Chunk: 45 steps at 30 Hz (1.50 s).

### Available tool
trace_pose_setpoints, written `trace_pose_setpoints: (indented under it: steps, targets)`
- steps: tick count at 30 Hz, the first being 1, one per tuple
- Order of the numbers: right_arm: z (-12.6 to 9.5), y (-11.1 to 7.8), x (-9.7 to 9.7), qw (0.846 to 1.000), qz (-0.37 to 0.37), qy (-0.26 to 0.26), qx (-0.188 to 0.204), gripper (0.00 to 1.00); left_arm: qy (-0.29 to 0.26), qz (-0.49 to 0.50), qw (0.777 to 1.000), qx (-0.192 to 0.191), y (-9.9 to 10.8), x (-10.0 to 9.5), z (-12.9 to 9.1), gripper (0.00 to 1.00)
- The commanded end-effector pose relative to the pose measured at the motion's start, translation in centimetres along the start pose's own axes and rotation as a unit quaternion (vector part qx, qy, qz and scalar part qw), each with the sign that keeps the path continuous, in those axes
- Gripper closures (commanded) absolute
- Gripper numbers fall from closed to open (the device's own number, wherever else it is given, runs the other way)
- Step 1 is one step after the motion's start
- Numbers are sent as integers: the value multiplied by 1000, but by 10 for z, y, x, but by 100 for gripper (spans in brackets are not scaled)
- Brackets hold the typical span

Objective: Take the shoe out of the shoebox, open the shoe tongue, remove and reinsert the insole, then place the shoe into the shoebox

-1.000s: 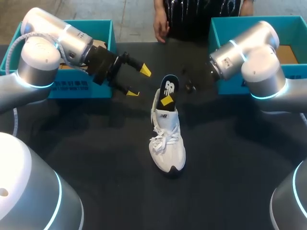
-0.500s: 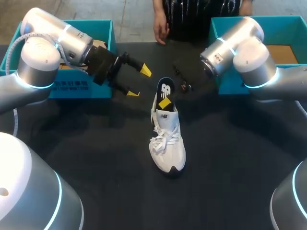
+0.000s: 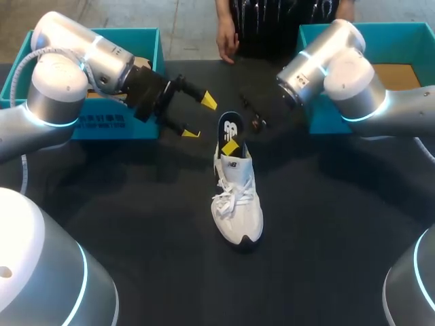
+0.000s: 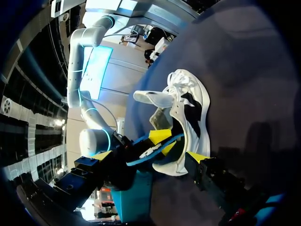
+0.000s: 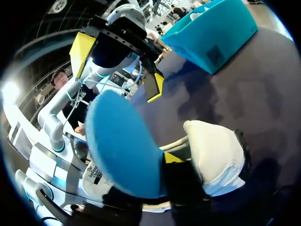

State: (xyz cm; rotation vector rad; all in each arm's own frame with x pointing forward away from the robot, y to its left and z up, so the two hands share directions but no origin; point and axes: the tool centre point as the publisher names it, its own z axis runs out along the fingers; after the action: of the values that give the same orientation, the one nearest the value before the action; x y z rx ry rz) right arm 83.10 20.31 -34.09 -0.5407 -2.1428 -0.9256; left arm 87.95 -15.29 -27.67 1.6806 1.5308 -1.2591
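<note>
Far L on the desk (image 3: 136, 224): teal L shoebox (image 3: 115, 123), w/ my L arm crossing in front of it. My L fingers (image 3: 198, 117) hang above the desk just R of that box, spread wide. The yellow tips are well apart, w/ nothing btw them & touching nothing. They point toward the shoe's heel end, near it but apart.

Mid desk: white shoe (image 3: 238, 204), upright on its sole, laces on top, toe toward the near edge, heel toward the far side. It's outside both boxes. The insole (image 3: 230, 128) sticks up out of the shoe's opening at the heel, tilted up & back. Its top face is dark in the head view, its underside blue in the R wrist view. Can't tell how much of it sits inside the shoe.

My R fingers (image 3: 232, 145) are clamped on the insole just above the heel collar, one tip on the top face, the other on the blue underside. The R arm comes in past the front of the teal R shoebox (image 3: 408, 32), far R on the desk.
</note>
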Motion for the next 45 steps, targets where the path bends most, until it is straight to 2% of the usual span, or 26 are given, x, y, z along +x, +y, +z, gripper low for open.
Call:
trace_pose_setpoints:
  steps: [1, 2, 5, 20, 24, 45]
  targets:
    - [-2, -2, 7, 1000, -1, -11, -3, 74, 0, 0, 1000, -1, 0, 0, 1, 0]
    - [-2, -2, 7, 1000, -2, -12, -2, 69, 0, 0, 1000, -1, 1, 0, 1, 0]
    - [-2, -2, 7, 1000, -2, -17, -5, 66, 0, 0, 1000, -2, 3, 1, 0, 0]
    - [-2, -7, 8, 999, 8, -36, -17, 62, 2, 3, 1000, 5, 8, 1, 0, 0]
    - [-9, -8, 14, 998, 9, -50, -26, 56, 1, 3, 1000, 5, 8, 2, -1, 0]
    - [-34, -2, 15, 995, 9, -88, -40, 56, -1, 4, 1000, 3, 6, 5, -7, 0]
